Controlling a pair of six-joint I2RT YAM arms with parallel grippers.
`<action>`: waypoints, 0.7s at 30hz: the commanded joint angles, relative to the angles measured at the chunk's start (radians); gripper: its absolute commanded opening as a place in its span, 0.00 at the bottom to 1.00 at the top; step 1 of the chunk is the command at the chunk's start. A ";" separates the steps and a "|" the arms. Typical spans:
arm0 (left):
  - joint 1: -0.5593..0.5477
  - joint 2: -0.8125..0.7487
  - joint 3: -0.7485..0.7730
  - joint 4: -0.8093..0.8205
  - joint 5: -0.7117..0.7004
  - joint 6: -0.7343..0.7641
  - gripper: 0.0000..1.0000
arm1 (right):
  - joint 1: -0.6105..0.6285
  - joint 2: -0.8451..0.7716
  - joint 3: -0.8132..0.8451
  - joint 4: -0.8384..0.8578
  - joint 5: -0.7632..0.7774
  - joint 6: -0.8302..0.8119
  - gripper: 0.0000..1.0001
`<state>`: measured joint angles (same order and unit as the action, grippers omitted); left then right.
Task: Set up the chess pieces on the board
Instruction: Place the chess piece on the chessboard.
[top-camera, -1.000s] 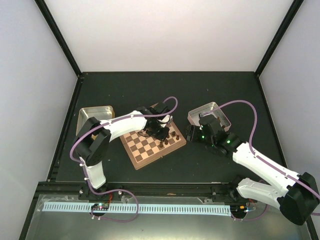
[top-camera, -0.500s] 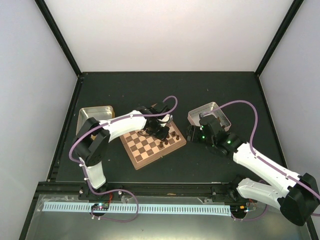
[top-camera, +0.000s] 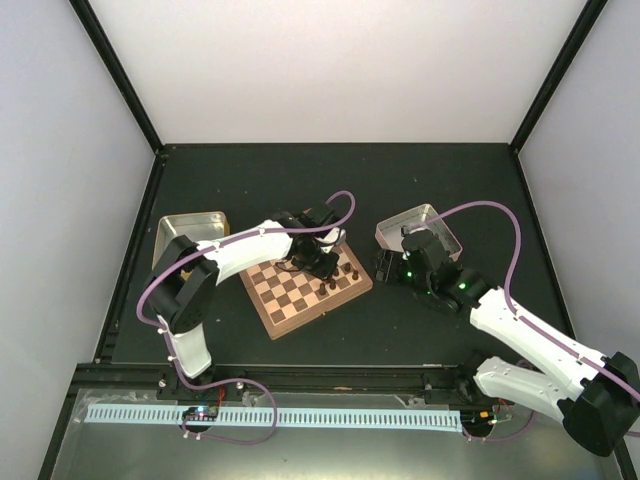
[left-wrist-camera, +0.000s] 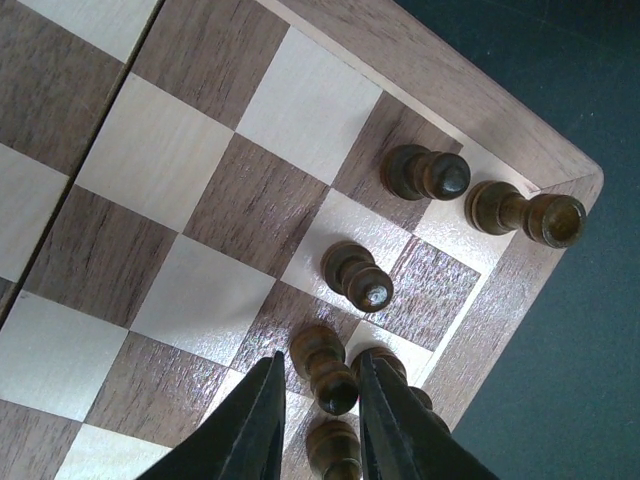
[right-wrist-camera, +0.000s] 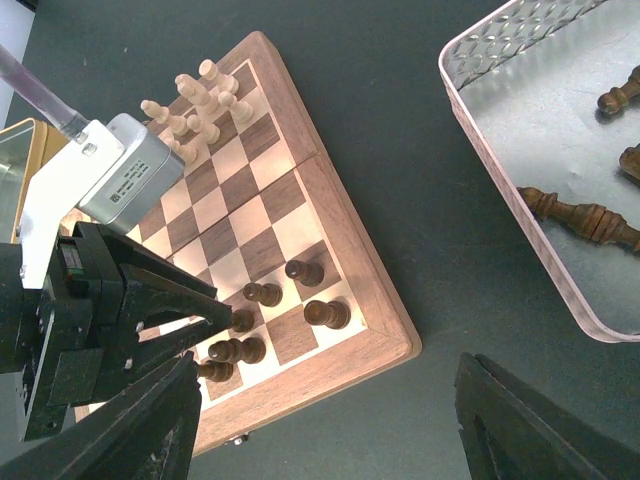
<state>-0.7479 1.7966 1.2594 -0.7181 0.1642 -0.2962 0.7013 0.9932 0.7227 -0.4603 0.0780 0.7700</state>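
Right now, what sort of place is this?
Probably a robotics lab test cell: a left arm and right arm bolted at a dark table's edge, plain white walls in black framing around it, and a chessboard set out for practice.

1. The left arm (top-camera: 245, 250) reaches forward and to the right from its base, with the wrist bent downward.
2. The left gripper (left-wrist-camera: 320, 360) points steeply down, its jaws only a narrow gap apart.
3. The right arm (top-camera: 520, 325) stretches low, forward and to the left.
4. The right gripper (right-wrist-camera: 330, 425) has its jaws spread wide and is empty.
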 joint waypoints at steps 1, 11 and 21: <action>-0.005 0.011 0.034 -0.029 0.024 0.020 0.21 | -0.001 -0.019 0.014 -0.005 0.022 0.018 0.70; -0.005 0.024 0.035 -0.034 0.039 0.025 0.14 | -0.002 -0.009 0.016 -0.002 0.024 0.014 0.70; -0.005 0.014 0.041 -0.029 -0.014 0.019 0.10 | -0.001 -0.008 0.011 0.002 0.025 0.013 0.70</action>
<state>-0.7479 1.8019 1.2652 -0.7231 0.1833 -0.2855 0.7013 0.9932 0.7227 -0.4603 0.0780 0.7731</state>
